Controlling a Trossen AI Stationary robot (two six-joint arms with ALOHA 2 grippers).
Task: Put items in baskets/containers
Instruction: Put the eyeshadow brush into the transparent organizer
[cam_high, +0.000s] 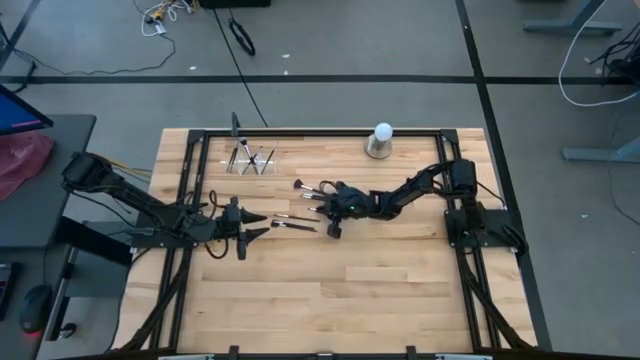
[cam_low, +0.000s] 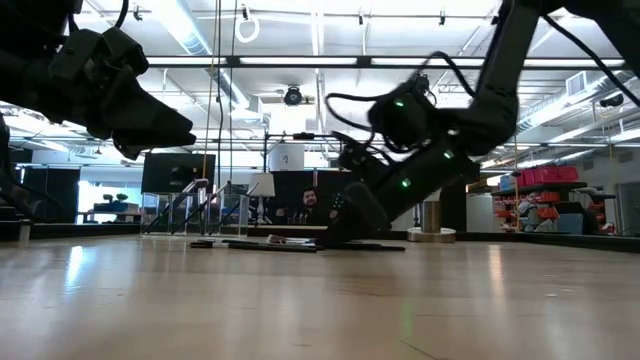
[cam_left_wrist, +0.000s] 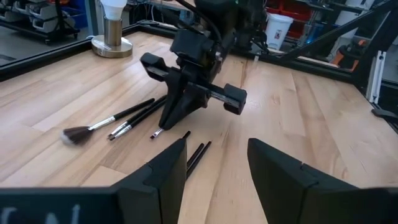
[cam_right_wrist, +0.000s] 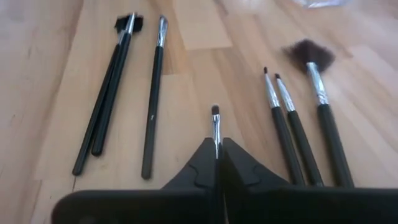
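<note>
**Right gripper closed on one brush at table centre**

Right gripper (cam_right_wrist: 217, 163) sits low over the table (cam_high: 380, 290), fingers pinched on a thin makeup brush (cam_right_wrist: 216, 127). Loose brushes (cam_right_wrist: 152, 93) lie flat on either side of it. Left gripper (cam_left_wrist: 214, 168) hovers nearby, fingers spread, holding nothing. Clear holder (cam_high: 251, 160) stands near the far edge with brushes inside, well apart from both grippers.
</note>
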